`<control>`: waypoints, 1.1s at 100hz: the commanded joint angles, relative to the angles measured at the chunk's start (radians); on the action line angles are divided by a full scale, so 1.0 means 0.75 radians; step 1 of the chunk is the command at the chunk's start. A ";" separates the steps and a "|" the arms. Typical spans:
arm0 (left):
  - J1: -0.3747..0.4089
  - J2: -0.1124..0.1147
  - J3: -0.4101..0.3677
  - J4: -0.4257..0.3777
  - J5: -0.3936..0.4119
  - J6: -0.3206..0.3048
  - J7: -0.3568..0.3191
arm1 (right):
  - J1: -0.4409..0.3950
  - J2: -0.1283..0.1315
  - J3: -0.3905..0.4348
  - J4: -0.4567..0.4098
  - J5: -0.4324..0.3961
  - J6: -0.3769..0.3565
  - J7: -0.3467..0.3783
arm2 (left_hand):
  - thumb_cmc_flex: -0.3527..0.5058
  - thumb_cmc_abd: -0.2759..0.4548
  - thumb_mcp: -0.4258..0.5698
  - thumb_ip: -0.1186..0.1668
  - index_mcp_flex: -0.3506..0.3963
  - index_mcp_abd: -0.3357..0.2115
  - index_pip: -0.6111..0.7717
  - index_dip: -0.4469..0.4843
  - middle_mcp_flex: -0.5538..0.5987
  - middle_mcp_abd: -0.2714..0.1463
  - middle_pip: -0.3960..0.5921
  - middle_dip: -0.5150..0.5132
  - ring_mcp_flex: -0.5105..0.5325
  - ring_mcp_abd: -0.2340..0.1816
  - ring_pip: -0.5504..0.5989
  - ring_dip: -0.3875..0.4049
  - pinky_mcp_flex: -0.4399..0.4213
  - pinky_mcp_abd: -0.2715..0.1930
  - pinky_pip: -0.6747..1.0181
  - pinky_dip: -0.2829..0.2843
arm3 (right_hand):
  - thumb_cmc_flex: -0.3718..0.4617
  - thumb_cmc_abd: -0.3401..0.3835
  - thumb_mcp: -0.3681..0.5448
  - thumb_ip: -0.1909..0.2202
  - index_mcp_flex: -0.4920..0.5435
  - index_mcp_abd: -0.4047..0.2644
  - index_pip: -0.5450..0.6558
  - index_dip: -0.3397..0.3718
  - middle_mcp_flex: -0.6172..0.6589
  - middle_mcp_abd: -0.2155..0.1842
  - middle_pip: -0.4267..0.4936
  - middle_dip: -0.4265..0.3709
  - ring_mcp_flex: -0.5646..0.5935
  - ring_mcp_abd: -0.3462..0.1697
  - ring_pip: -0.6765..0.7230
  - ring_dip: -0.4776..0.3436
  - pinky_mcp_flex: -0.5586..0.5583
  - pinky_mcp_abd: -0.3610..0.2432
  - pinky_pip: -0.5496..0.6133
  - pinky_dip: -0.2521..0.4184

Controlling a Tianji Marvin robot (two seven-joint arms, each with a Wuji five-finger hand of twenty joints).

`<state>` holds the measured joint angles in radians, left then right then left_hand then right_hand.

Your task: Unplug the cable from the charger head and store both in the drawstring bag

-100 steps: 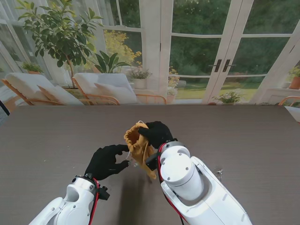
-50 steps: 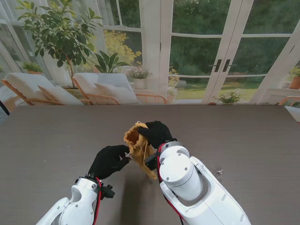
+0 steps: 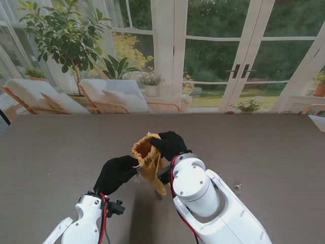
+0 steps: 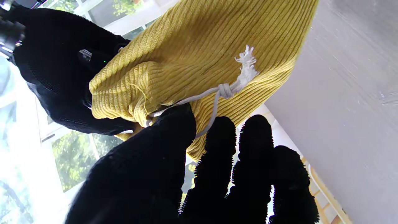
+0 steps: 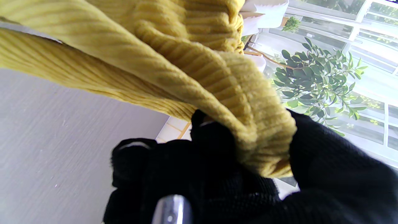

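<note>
Inside the drawstring bag (image 3: pixel 150 160), any contents stay hidden.

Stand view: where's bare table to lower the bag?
Bare table runs wide to the left of the left hand, and farther from me beyond the bag. Crowded between both hands; a small bit lies right of the right hand.

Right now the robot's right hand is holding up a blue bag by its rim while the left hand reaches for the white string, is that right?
Not quite: the bag is mustard yellow, not blue, as the stand view shows. The right hand does hold its rim, and the left hand is at the white string.
</note>
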<state>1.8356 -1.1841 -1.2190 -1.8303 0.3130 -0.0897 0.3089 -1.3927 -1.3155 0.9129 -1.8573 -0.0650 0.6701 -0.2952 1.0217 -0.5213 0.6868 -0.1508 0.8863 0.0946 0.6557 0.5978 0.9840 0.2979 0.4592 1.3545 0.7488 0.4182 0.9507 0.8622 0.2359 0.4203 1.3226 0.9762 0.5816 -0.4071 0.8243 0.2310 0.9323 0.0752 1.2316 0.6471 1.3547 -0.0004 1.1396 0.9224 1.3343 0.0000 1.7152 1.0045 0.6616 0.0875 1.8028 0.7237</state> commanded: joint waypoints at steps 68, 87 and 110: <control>0.070 0.014 -0.062 -0.102 -0.185 -0.030 -0.183 | -0.001 0.015 0.013 -0.003 -0.011 -0.048 0.051 | -0.162 0.072 0.311 -0.230 0.070 0.180 0.561 0.458 -0.069 0.019 0.357 0.160 -0.012 0.025 0.247 0.113 -0.094 -0.029 0.003 0.103 | 0.038 -0.023 0.008 -0.030 0.043 0.172 0.075 0.023 0.121 0.157 -0.025 0.030 -0.020 -0.221 0.092 -0.007 0.690 0.007 0.153 0.070; 0.068 0.016 -0.069 -0.107 -0.281 -0.065 -0.226 | -0.004 0.019 0.016 -0.002 -0.007 -0.067 0.057 | -0.212 0.094 0.334 -0.230 0.119 0.168 0.541 0.457 -0.059 0.003 0.372 0.149 -0.040 0.028 0.244 0.124 -0.125 -0.052 -0.001 0.114 | 0.040 -0.022 0.008 -0.032 0.043 0.170 0.075 0.024 0.120 0.159 -0.026 0.030 -0.020 -0.215 0.093 -0.007 0.690 0.007 0.153 0.070; 0.074 0.011 -0.079 -0.119 -0.436 -0.121 -0.250 | -0.008 0.019 0.016 -0.003 -0.005 -0.075 0.053 | -0.222 0.087 0.355 -0.221 0.170 0.163 0.505 0.461 -0.032 -0.010 0.360 0.131 -0.084 0.038 0.239 0.149 -0.149 -0.078 -0.003 0.128 | 0.038 -0.019 0.008 -0.032 0.044 0.170 0.074 0.025 0.120 0.159 -0.026 0.030 -0.020 -0.213 0.094 -0.007 0.690 0.007 0.153 0.071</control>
<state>1.8856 -1.1713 -1.2746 -1.9031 -0.0104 -0.1743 0.1471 -1.3929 -1.2979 0.9255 -1.8543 -0.0700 0.6217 -0.2672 0.8829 -0.5058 0.9614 -0.2816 0.8360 0.1903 0.7674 0.8443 0.9502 0.3110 0.7235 1.4578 0.7130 0.4176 1.0994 0.9549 0.1489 0.4205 1.3117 1.0505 0.5818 -0.4072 0.8244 0.2268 0.9323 0.0752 1.2306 0.6471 1.3550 0.0003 1.1347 0.9225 1.3343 0.0005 1.7152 1.0045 0.6616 0.0880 1.8028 0.7257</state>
